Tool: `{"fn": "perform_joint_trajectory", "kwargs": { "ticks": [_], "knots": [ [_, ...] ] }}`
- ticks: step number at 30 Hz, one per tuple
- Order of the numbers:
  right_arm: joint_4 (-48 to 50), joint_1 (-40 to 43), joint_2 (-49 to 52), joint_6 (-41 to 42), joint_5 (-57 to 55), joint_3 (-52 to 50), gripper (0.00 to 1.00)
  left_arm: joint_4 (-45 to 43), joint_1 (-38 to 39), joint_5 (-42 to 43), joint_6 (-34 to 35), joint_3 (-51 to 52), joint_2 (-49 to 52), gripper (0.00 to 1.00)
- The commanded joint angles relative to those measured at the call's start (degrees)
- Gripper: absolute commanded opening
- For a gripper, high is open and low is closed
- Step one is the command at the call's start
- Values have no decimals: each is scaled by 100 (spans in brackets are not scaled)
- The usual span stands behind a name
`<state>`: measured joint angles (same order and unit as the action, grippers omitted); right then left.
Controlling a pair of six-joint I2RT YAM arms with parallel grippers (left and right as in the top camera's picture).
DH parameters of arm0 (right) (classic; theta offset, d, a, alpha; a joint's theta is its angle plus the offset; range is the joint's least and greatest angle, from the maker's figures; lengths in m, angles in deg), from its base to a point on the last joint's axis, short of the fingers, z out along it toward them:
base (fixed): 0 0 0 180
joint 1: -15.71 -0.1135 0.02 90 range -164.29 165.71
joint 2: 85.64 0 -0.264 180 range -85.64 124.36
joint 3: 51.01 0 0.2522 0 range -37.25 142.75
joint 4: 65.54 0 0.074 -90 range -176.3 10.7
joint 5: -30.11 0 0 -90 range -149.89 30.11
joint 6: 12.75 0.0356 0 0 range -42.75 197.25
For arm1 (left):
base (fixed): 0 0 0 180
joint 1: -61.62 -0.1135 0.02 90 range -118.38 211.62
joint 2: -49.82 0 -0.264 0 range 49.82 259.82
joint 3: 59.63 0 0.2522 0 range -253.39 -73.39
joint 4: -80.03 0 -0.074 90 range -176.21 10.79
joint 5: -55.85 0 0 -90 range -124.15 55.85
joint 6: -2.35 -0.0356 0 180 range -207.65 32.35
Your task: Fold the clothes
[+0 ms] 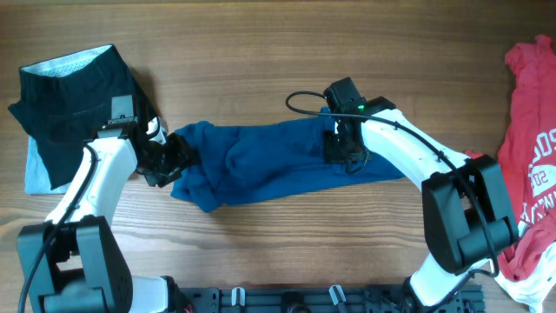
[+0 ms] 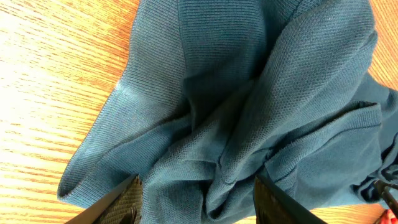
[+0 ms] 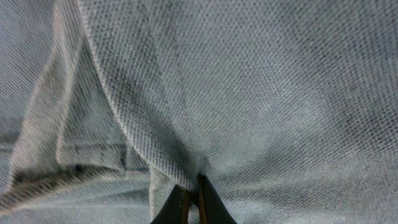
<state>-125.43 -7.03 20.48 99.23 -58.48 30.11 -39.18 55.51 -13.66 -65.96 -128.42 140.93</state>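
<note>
Blue shirt (image 1: 261, 165) pinched tight in the right gripper (image 3: 193, 196); left gripper (image 2: 198, 198) straddles it, jaws apart.

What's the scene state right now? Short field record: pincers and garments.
surface: wooden table
blue shirt: centre, bunched into a long crumpled strip, not yet folded
left pincer: at the shirt's left end, fingers apart, cloth bunched between them
right pincer: at the shirt's upper right part, shut on a fold of the cloth
black garment: upper left, no pincer on it
red T-shirt: right edge, crumpled, partly out of frame
</note>
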Motion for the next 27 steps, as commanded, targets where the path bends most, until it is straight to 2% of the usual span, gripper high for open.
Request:
{"fn": "perform_joint_trajectory", "kwargs": {
  "ticks": [1, 13, 20, 24, 27],
  "knots": [
    [-275, -13, -31, -271, -81, -61, 4, 15, -2, 4, -74, 26, -79, 57],
    [-719, -13, -247, -588, -166, -63, 4, 17, -2, 4, -74, 26, -79, 57],
    [-826, -15, -247, -1305, -111, -63, 4, 17, -2, 2, -74, 26, -79, 58],
    [-859, -13, -247, -2041, 544, -66, 4, 17, -2, 4, -74, 26, -79, 58],
    [-835, -13, -247, -1897, 365, -74, 6, 17, -2, 4, -74, 26, -79, 58]
  ]
}}
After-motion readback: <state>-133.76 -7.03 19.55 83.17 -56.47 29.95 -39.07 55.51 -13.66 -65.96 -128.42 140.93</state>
